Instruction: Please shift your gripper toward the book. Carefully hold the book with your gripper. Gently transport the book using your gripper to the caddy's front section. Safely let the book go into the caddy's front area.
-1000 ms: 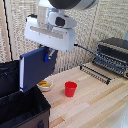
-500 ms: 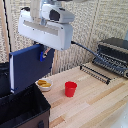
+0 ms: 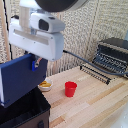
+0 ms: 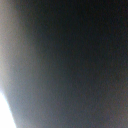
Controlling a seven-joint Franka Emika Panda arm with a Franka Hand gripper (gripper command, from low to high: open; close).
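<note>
Your gripper [image 3: 34, 64] pinches the book [image 3: 21, 79] by its upper edge, the navy cover hanging upright beneath the white hand. Directly below it sits the caddy [image 3: 25, 114], the book's lower edge at its rim. Beyond your gripper stand a red cup [image 3: 71, 89] and a toaster oven [image 3: 112, 55]. Your wrist view is dark blur.

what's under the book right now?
The black caddy sits directly below the book, which the tool holds upright. The book's lower edge meets the caddy's top, the dark open compartment still showing beneath. The wrist view is dark, showing nothing.
</note>
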